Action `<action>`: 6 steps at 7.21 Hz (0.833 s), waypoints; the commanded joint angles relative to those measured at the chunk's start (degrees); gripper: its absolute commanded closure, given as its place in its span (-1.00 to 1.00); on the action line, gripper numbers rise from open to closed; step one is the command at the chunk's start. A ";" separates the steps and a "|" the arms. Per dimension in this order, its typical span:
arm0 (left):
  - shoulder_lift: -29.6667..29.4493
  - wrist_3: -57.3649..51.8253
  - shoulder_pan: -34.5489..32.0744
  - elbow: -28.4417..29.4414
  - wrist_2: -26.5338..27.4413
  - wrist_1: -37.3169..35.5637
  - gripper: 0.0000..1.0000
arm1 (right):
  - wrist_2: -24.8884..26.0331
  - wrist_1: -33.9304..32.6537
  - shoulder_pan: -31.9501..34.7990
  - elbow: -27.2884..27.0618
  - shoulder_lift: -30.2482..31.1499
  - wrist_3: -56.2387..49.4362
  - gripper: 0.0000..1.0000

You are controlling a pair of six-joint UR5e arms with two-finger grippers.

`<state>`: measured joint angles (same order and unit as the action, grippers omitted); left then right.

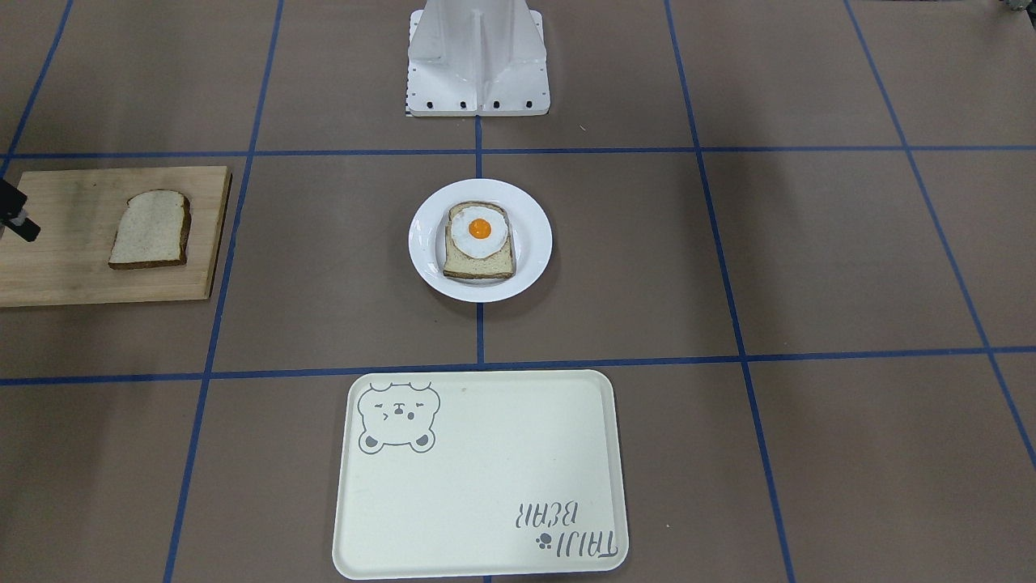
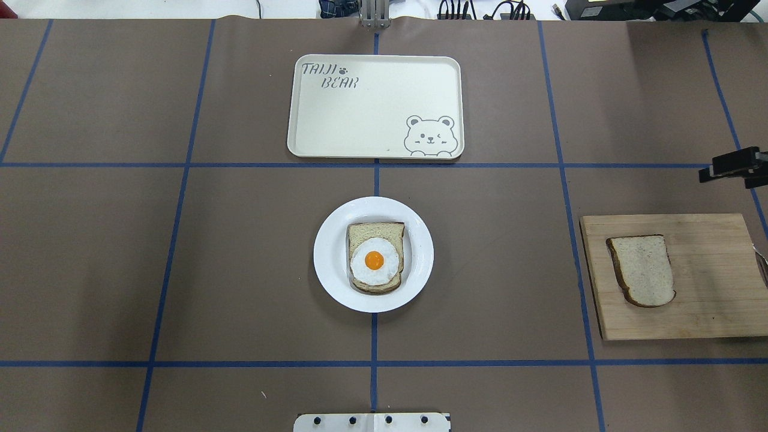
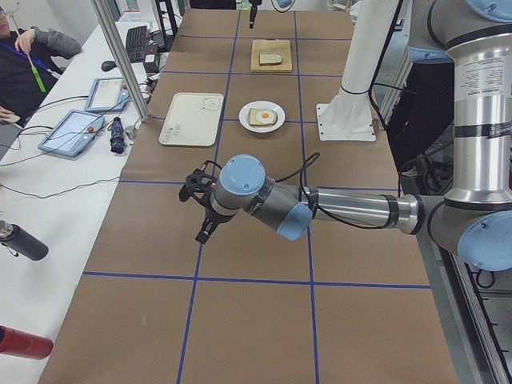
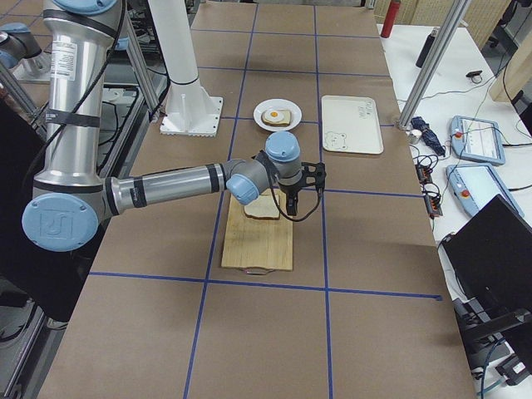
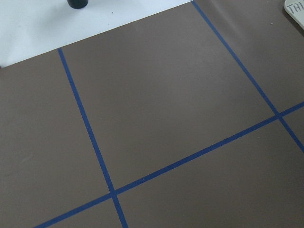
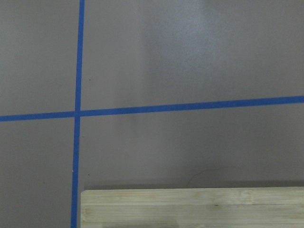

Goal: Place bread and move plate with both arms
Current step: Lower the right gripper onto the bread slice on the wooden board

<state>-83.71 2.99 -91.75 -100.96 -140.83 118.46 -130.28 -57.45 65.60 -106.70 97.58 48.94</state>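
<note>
The plain bread (image 1: 150,229) lies on a wooden board (image 1: 65,259) on the robot's right; it also shows in the overhead view (image 2: 641,270). The white plate (image 1: 421,243) sits mid-table (image 2: 327,258) and carries a slice with a fried egg (image 2: 375,258). My right gripper (image 2: 708,174) hovers just beyond the board's far edge, cut off by the frame; it is open. In the right side view it (image 4: 288,208) hides part of the bread. My left gripper (image 3: 202,234) hangs over bare table far to the left, seen only from the side.
A cream bear tray (image 2: 360,120) lies past the plate on the operators' side. The white robot base (image 1: 477,65) stands behind the plate. The right wrist view shows the board's edge (image 6: 190,206). Tablets and a person (image 3: 24,48) are beside the table.
</note>
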 commanded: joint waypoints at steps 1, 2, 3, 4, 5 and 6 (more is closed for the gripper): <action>0.31 0.70 -0.09 0.06 -0.23 0.11 -0.96 | 6.60 14.04 -8.18 5.76 0.16 10.88 -0.95; 0.65 0.70 -0.18 -0.20 -0.23 0.19 -0.96 | 7.75 23.17 -9.94 11.28 0.86 11.95 -0.80; 1.18 0.70 -0.18 -0.64 -0.23 0.19 -0.96 | 8.11 30.74 -10.83 15.25 1.12 14.57 -0.65; 1.19 0.70 -0.27 -0.82 -0.32 0.28 -0.96 | 8.81 31.43 -12.41 15.46 1.30 15.65 -0.44; 1.27 0.70 -0.44 -1.52 -0.23 0.28 -0.96 | 10.30 31.43 -14.08 15.64 1.48 15.57 -0.26; 1.62 0.70 -0.45 -1.87 -0.32 0.28 -0.96 | 10.49 31.43 -14.53 15.55 1.83 15.57 -0.10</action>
<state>-82.41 3.69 -92.12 -102.29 -141.10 118.73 -120.55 -26.50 52.21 -91.37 99.04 64.29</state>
